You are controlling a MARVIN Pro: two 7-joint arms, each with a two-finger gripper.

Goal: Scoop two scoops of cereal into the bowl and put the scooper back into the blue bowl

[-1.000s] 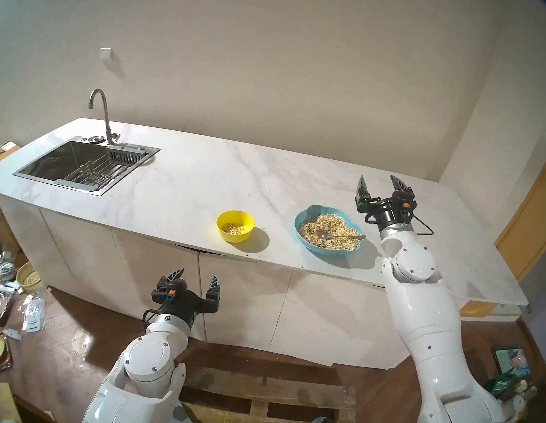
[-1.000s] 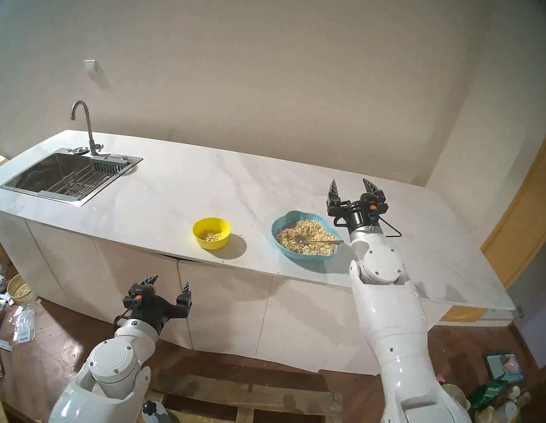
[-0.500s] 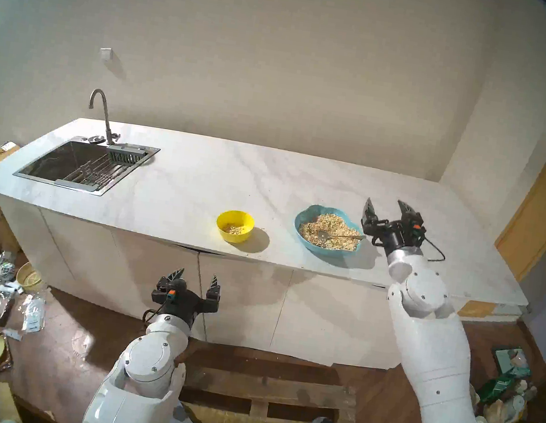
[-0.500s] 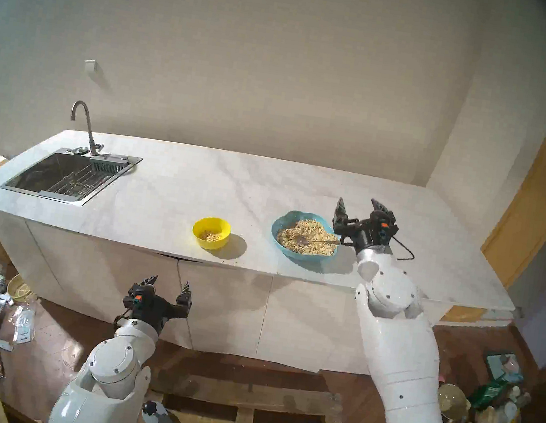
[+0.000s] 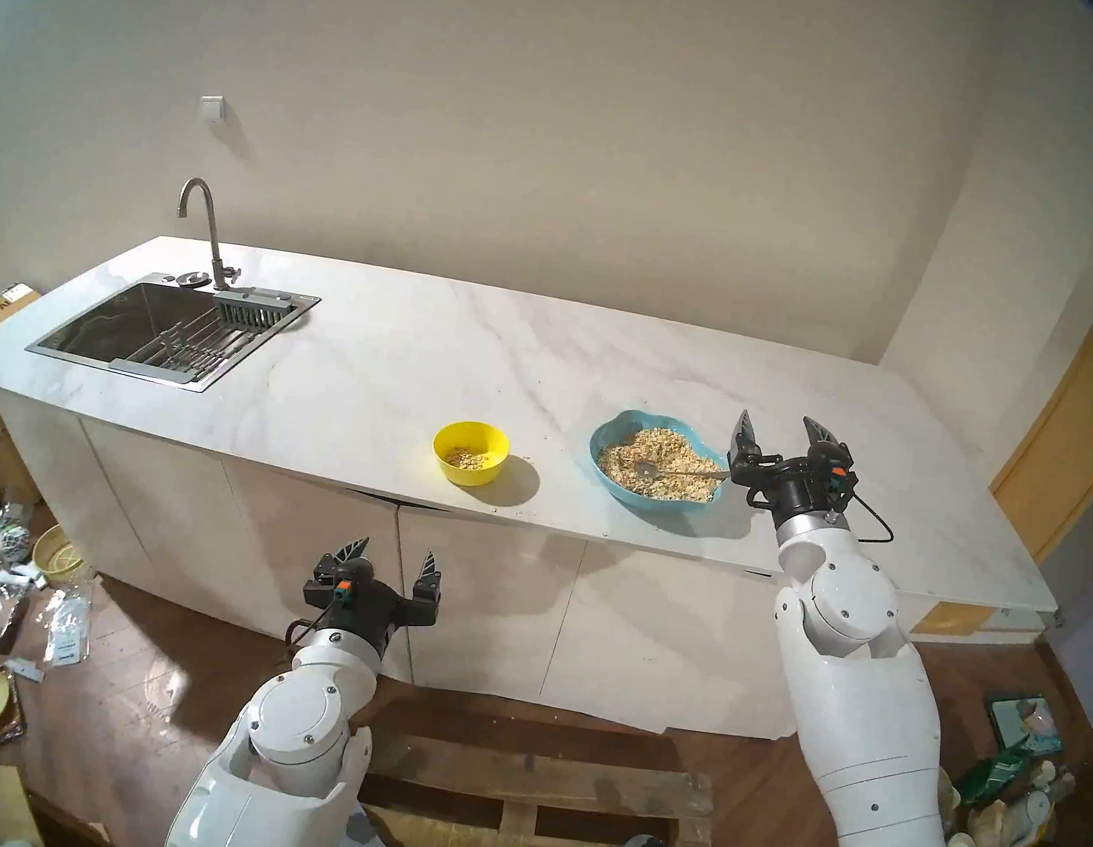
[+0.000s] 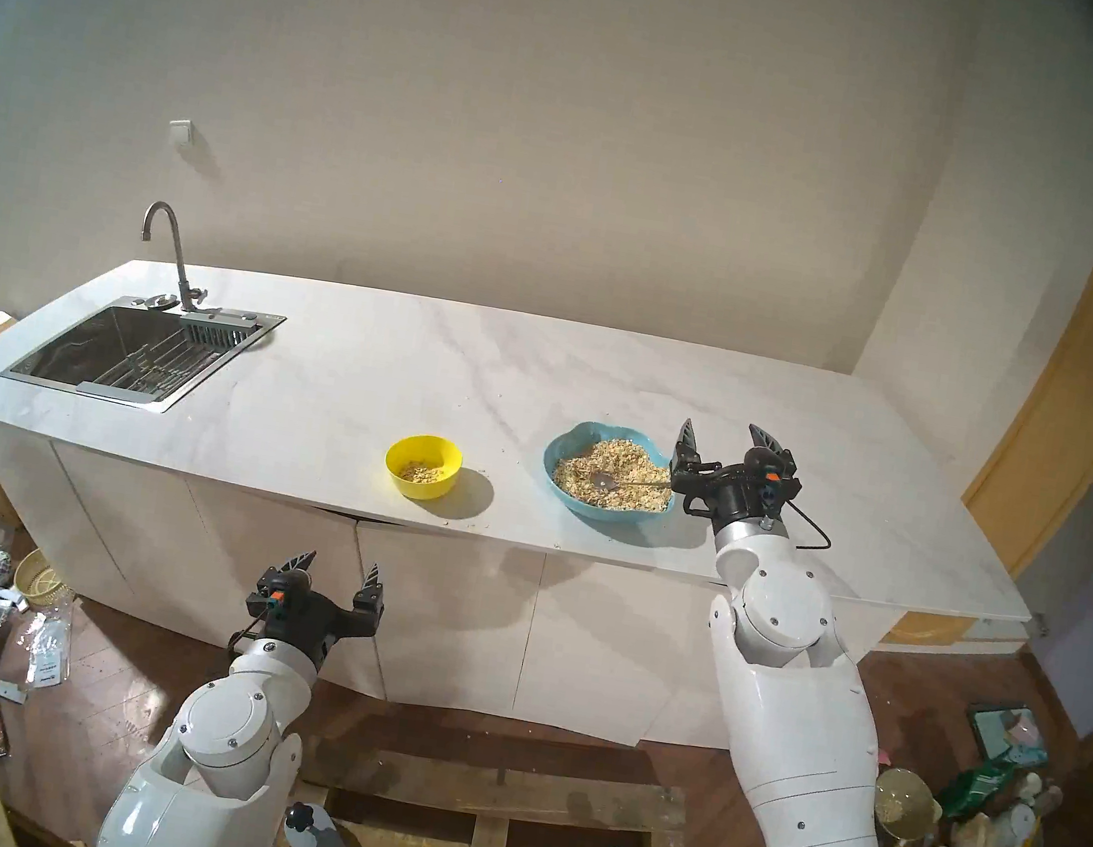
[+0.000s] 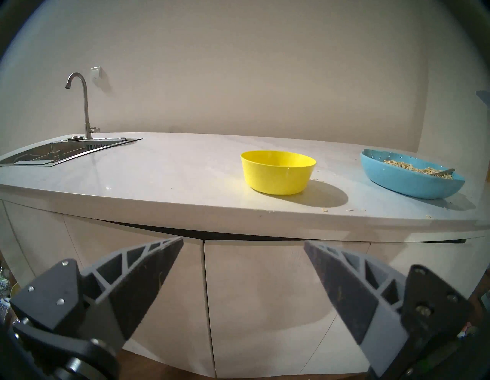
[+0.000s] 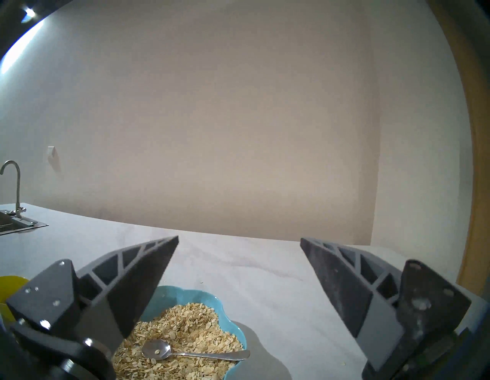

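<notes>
On the tabletop [image 5: 398, 363], our scooper [image 5: 682, 474] lies across the cereal [image 5: 657, 459] in the blue bowl [image 5: 606, 436], handle end toward our right claw [image 5: 782, 426], long axis running left to right. That claw stands spread and empty, just right of the bowl, farther than our left claw [image 5: 390, 553], also spread, below the tabletop edge. The other bowl [image 5: 468, 469], yellow, holds some cereal. We read no legible writing.
</notes>
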